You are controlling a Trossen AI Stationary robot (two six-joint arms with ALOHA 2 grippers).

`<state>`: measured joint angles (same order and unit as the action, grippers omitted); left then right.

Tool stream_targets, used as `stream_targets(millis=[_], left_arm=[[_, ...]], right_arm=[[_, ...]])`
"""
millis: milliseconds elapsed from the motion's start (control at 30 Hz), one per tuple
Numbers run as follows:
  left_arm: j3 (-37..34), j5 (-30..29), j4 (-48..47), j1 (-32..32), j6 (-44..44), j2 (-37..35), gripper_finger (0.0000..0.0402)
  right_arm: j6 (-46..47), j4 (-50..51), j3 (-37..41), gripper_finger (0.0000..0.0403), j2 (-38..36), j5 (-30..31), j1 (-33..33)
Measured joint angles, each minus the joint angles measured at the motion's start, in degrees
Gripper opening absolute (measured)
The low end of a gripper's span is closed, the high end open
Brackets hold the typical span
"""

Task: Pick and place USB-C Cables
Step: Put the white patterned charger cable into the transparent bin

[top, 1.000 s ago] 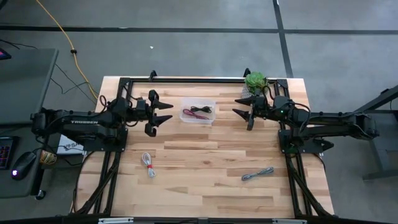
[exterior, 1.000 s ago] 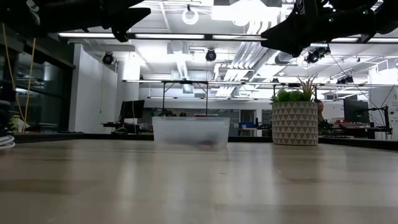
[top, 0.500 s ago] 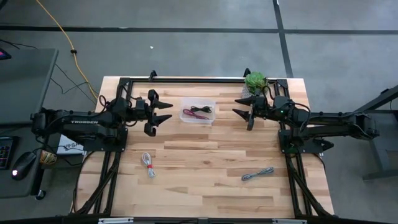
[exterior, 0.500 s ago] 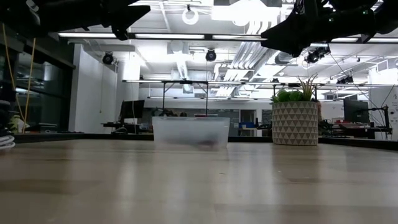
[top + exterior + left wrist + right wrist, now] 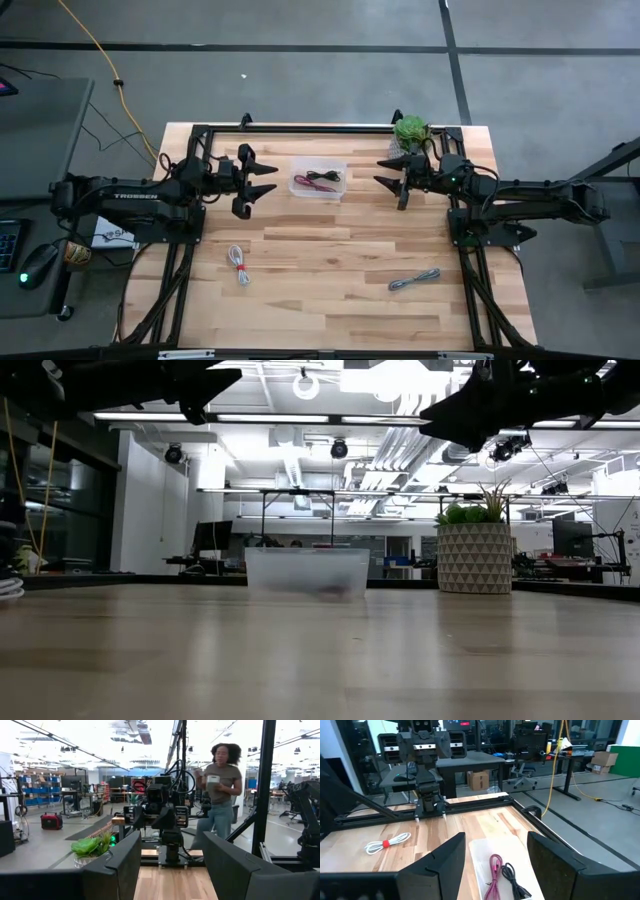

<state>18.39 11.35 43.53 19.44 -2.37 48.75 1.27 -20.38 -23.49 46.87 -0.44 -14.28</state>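
Two coiled cables, clear plastic bin

Bin contents blurred, low view

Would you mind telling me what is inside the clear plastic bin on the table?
The clear bin holds two cable bundles: a dark red cable and a black cable. Its frosted wall blurs them in the low view.

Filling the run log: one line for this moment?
left tool: open, raised | right tool: open, raised | bin: red, black cables | table: white cable, grey cable
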Motion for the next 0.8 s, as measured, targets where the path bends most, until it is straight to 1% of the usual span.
stream_targets(millis=[167,200,233,333,367,400,433,467,567,633,700,800], left_arm=[[0.0,0.0,0.0,0.0,0.0,0.0,0.0188],[0.0,0.0,0.0,0.0,0.0,0.0,0.0188],[0.0,0.0,0.0,0.0,0.0,0.0,0.0188],[0.0,0.0,0.0,0.0,0.0,0.0,0.0188],[0.0,0.0,0.0,0.0,0.0,0.0,0.0188],[0.0,0.0,0.0,0.0,0.0,0.0,0.0188],[0.0,0.0,0.0,0.0,0.0,0.0,0.0188],[0.0,-0.1,0.0,0.0,0.0,0.0,0.0188],[0.0,-0.1,0.0,0.0,0.2,0.0,0.0188],[0.0,-0.1,0.0,0.0,0.7,0.0,0.0188],[0.0,-0.2,0.0,0.0,1.1,0.0,0.0188],[0.0,-0.2,0.0,0.0,1.1,0.0,0.0188]], right_arm=[[0.0,-0.1,0.0,0.0204,0.0,-0.9,0.9],[0.3,-0.5,0.0,0.0204,0.0,-2.1,1.3],[1.2,-1.7,0.0,0.0204,0.0,-4.4,1.9],[2.3,-9.3,0.0,0.0204,0.3,-14.1,5.6],[2.1,-10.7,-0.3,0.0204,0.4,-15.6,7.5],[1.4,-10.2,-1.0,0.0204,0.5,-15.9,9.8],[1.0,-7.9,-2.5,0.0204,0.8,-15.0,12.3],[0.8,-3.4,-4.2,0.0204,1.0,-12.8,14.9],[4.5,17.1,-11.3,0.0204,3.0,-2.1,23.1],[9.2,29.7,-16.2,0.0204,5.1,4.9,28.7],[15.0,40.5,-20.0,0.0204,7.7,9.6,33.5],[29.1,54.7,-24.9,0.0204,11.3,11.3,39.1]])
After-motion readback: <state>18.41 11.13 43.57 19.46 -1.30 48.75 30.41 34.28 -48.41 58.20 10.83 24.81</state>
